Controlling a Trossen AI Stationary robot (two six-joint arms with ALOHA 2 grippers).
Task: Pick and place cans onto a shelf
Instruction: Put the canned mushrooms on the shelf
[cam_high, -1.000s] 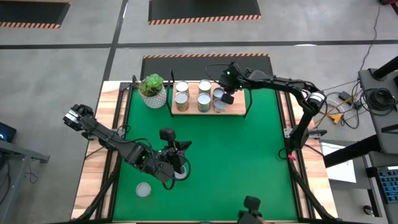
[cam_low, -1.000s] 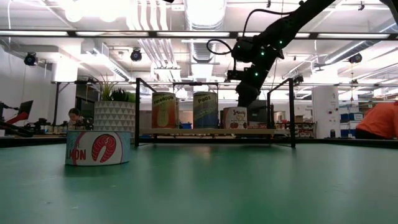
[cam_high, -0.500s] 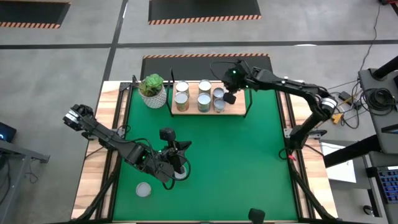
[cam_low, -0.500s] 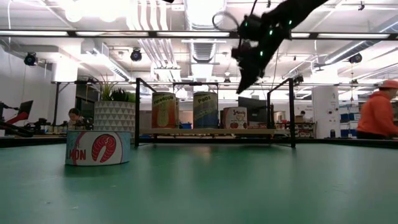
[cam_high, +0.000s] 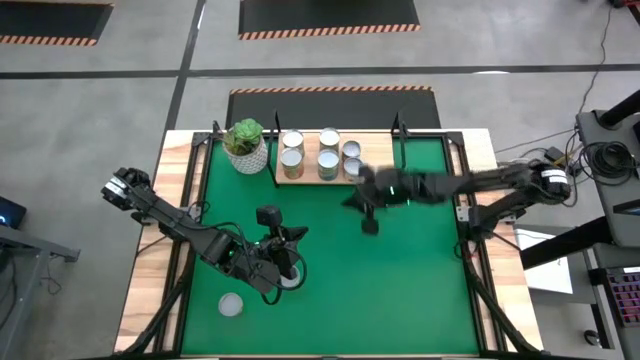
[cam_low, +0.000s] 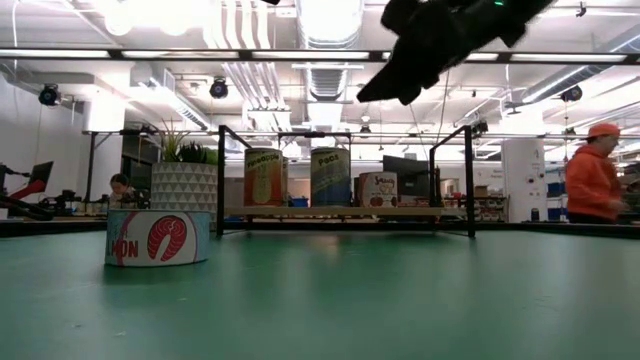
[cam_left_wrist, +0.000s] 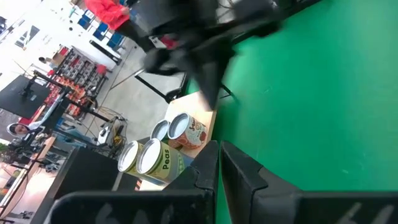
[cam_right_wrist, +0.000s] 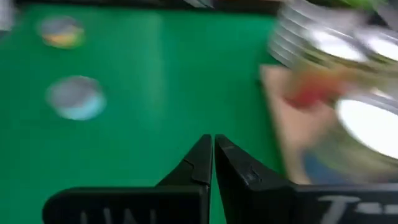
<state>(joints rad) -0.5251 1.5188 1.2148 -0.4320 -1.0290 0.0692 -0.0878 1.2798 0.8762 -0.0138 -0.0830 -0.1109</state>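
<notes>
The shelf, a light-wood board with black posts, stands at the far side of the green mat and carries several cans, also seen in the low view. Two more cans rest on their bases on the mat near the front left: one in the open, one partly under my left arm. My right gripper is shut and blurred, raised over the mat just in front of the shelf, its fingers closed on nothing. My left gripper is shut, raised over the front left.
A white pot with a green plant stands left of the shelf. A salmon-labelled can shows at the left in the low view. A person in orange stands in the room beyond the table. Bare green mat lies at the front right.
My right gripper has drawn back from the cans at the shelf's right end toward the table's near edge, swinging out over the mat and turning as it went. It stays shut and carries nothing. The cans on the shelf stay in place.
</notes>
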